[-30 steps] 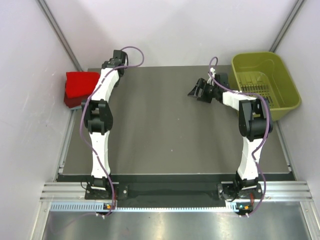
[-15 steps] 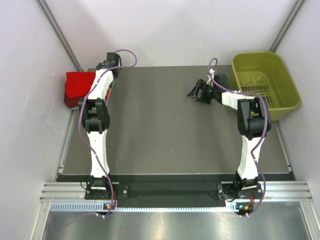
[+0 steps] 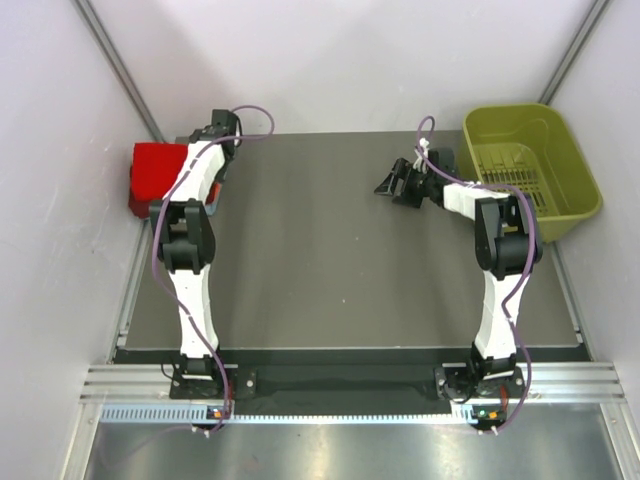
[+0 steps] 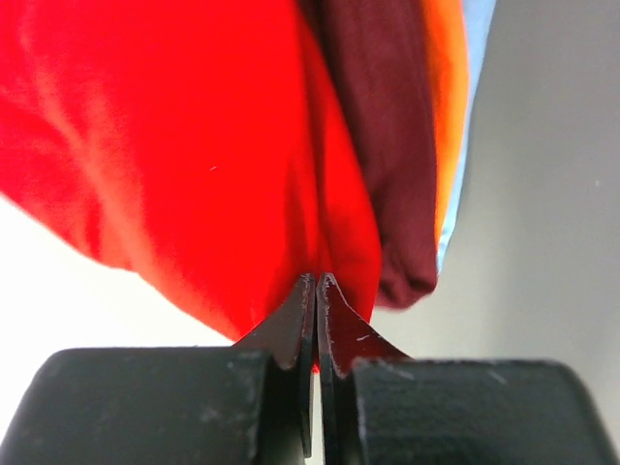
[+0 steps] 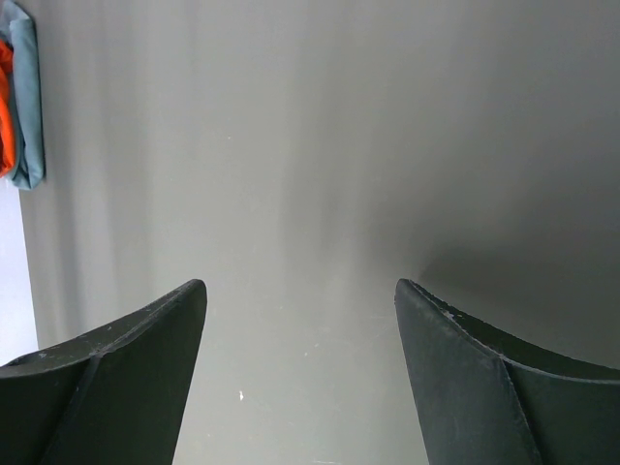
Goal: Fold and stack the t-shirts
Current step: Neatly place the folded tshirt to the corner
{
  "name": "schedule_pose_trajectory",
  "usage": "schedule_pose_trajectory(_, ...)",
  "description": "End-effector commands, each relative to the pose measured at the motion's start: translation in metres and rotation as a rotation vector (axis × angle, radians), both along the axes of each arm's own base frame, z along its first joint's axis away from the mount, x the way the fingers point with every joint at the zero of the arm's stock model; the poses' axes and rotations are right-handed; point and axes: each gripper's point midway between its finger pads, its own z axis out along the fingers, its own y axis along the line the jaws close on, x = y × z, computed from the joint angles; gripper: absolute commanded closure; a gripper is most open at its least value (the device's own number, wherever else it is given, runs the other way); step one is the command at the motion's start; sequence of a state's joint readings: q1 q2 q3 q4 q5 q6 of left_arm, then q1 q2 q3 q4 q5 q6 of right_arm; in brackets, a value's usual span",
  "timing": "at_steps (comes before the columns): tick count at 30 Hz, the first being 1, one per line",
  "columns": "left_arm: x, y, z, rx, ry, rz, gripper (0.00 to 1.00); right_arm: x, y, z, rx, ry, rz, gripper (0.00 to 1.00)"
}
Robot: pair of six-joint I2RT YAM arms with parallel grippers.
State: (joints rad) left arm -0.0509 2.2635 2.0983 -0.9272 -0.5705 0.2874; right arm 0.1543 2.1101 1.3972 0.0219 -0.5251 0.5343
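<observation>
Table (image 3: 330,260) is dark grey with white walls around it. Left arm (image 3: 188,235) reaches to the far-left corner and covers the right edge of the shirt stack in the top view. Stack order: red t-shirt (image 4: 174,126) on top, then maroon t-shirt (image 4: 378,145), orange t-shirt (image 4: 448,87), and grey-blue t-shirt (image 5: 24,97) against the table. Left gripper (image 4: 317,283) has its jaws pressed together, pinching the red t-shirt's edge. Right gripper (image 5: 300,300) has its jaws spread over bare table, slightly right of centre. Olive basket (image 3: 585,185) sits far right; only its slotted floor shows inside.
</observation>
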Motion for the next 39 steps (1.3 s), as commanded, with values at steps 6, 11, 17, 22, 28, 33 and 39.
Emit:
schedule_pose_trajectory(6,-0.015,0.002,0.053,-0.002,-0.073,0.003,1.00,0.013,0.013,0.028,0.018,-0.091,0.030,0.21)
schedule_pose_trajectory(11,-0.020,0.001,0.057,-0.007,-0.066,-0.003,1.00,0.011,0.012,0.028,0.015,-0.092,0.029,0.21)
schedule_pose_trajectory(17,-0.029,0.000,0.056,-0.017,-0.047,-0.006,1.00,0.012,0.013,0.030,0.015,-0.096,0.032,0.21)
schedule_pose_trajectory(22,-0.032,-0.002,0.064,-0.030,-0.059,-0.011,1.00,0.010,0.018,0.031,0.014,-0.097,0.041,0.21)
schedule_pose_trajectory(28,-0.030,-0.006,0.076,-0.035,-0.089,-0.021,1.00,0.008,0.020,0.029,0.010,-0.096,0.047,0.21)
schedule_pose_trajectory(33,-0.042,-0.007,0.060,-0.044,-0.034,-0.019,1.00,0.009,0.022,0.029,0.005,-0.101,0.052,0.21)
schedule_pose_trajectory(39,-0.033,-0.004,0.058,-0.001,-0.056,0.003,0.51,0.009,0.020,0.026,0.001,-0.096,0.050,0.21)
